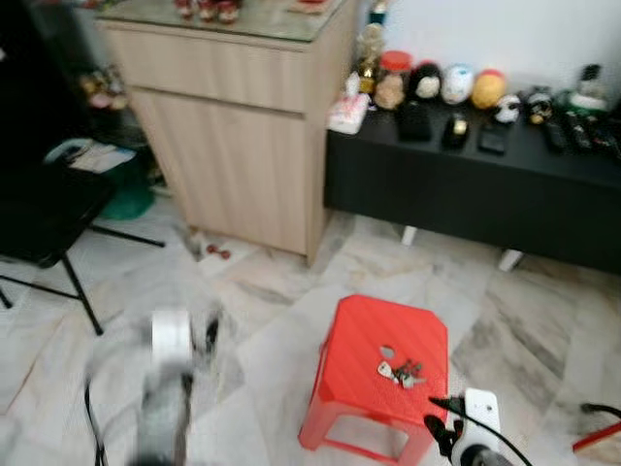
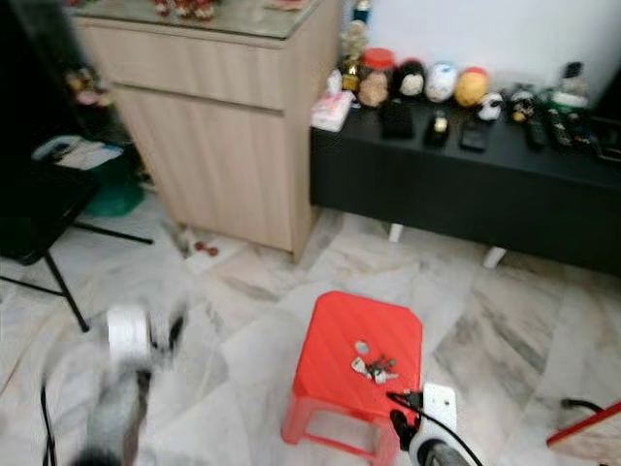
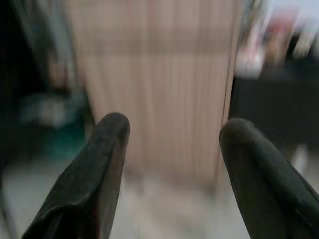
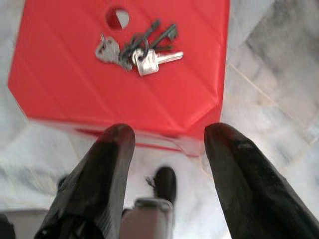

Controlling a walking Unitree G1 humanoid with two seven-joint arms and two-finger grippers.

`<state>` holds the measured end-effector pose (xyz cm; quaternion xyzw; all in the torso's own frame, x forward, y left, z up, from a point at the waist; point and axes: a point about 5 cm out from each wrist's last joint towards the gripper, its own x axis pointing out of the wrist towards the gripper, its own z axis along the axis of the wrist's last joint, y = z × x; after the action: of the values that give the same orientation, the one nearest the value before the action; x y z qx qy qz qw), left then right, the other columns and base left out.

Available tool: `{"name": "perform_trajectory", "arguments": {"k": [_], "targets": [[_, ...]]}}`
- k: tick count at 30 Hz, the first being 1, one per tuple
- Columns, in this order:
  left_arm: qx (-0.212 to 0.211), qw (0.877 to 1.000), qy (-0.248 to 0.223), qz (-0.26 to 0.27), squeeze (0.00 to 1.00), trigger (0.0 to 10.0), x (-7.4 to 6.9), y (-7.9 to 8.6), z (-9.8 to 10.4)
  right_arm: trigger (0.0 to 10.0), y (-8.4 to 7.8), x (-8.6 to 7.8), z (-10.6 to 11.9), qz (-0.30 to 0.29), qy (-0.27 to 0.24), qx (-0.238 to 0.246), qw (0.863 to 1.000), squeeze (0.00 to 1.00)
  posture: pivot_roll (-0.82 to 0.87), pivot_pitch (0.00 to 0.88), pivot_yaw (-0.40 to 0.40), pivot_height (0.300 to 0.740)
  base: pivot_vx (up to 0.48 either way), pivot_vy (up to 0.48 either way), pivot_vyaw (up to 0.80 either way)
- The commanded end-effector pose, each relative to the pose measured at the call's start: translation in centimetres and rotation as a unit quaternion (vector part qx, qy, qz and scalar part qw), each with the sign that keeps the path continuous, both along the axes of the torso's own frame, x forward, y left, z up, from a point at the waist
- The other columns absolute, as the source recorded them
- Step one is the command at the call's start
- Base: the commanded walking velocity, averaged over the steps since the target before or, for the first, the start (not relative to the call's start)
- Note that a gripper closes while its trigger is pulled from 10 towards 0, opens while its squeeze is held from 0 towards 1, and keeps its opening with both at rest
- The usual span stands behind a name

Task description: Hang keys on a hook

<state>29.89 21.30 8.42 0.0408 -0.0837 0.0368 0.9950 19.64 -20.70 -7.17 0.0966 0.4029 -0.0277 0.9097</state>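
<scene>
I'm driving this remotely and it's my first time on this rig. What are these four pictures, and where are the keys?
The two wide pictures come from the robot's head, looking down. The two close ones look along each arm's two black fingers. The keys lie in a bunch on top of the red stool, held by nothing. The right gripper is open, hanging just short of the stool's near edge, with the keys beyond it. The left gripper is open too, empty, facing the wooden cabinet; it shows blurred in the head views. Behind stands a black bench with small items on it.
</scene>
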Motion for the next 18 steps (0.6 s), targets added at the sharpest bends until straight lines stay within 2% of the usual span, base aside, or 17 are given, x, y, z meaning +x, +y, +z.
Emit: {"name": "perform_trajectory", "arguments": {"k": [1, 6, 11, 15, 18], "targets": [[-0.008, 0.999, 0.041, 0.002, 0.0, 10.0, -1.8, -0.3, -1.7, 10.0, -0.4, -0.9, -0.4, -0.009, 0.017, -0.001, 1.0, 0.0, -0.09, 0.07, -0.025, 0.74, 0.0, 0.0, 0.0], [-0.024, 0.999, 0.021, 0.001, 0.0, 10.0, -2.8, -0.9, -1.3, 10.0, -0.4, -0.9, -0.4, -0.007, 0.018, -0.002, 1.0, 0.0, -0.09, 0.068, -0.026, 0.74, 0.0, 0.0, 0.0], [-0.044, 0.998, 0.044, 0.007, 0.0, 10.0, -4.1, -0.8, -1.2, 10.0, -0.5, -0.9, -0.4, -0.014, 0.015, -0.003, 1.0, 0.0, -0.08, 0.057, -0.029, 0.74, 0.0, 0.0, 0.0], [-0.049, 0.998, 0.049, 0.007, 0.0, 10.0, -3.7, -0.9, -1.2, 10.0, -0.6, -0.9, -0.4, -0.017, 0.016, -0.007, 1.0, 0.0, -0.09, 0.051, -0.029, 0.74, 0.0, 0.0, 0.0], [-0.051, 0.997, 0.055, 0.004, 0.0, 10.0, -3.4, -1.1, -1.0, 10.0, -0.6, -0.9, -0.4, -0.017, 0.015, -0.007, 1.0, 0.0, -0.09, 0.04, -0.026, 0.74, 0.0, 0.356, 0.0]]}}
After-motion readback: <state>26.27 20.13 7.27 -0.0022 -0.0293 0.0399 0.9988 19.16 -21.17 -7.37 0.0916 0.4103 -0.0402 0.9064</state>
